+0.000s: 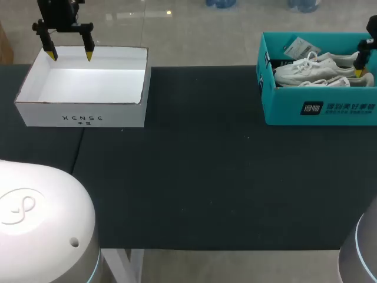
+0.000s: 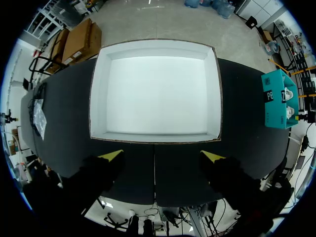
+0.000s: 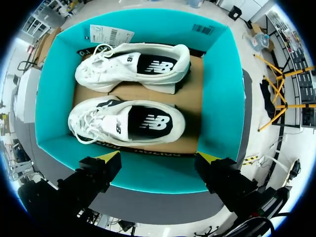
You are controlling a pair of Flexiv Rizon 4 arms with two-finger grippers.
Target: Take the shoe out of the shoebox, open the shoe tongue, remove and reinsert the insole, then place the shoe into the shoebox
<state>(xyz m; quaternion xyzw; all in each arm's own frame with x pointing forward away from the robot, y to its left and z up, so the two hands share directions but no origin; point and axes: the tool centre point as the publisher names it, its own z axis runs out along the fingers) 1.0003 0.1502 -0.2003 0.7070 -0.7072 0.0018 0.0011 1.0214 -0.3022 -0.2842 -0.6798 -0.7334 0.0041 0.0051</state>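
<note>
**Far right corner of the table (image 1: 206,177).** The shoebox (image 1: 318,109), teal and open at the top, stands here with a long side parallel to the far edge. Inside it you see two white shoes side by side on a brown cardboard floor (image 3: 190,106). Both sit soles down with laces up, and their toes point at the wall that faces the table's middle. The nearer shoe (image 3: 126,121) lies just ahead of the fingers of your right gripper (image 3: 158,157), and a dark insole (image 3: 150,122) shows through its opening. The farther shoe (image 3: 133,66) lies beyond it, and the two are close but apart along their length. A paper tag (image 3: 109,34) leans in the box corner past the farther shoe's toe.

**Right arm.** Your right gripper hangs above the shoebox. Its two yellow tips are spread wide over the wall closest to it, clear of both shoes.

**Far left corner of the table.** A shallow white box (image 1: 82,115) stands here, open at the top. Your left gripper (image 1: 70,55) hangs well above it with its fingers spread apart. In its own wrist view the box fills the space ahead of the tips.

**Between the corners.** The white box and the shoebox stand well apart, with dark table surface between them.
</note>
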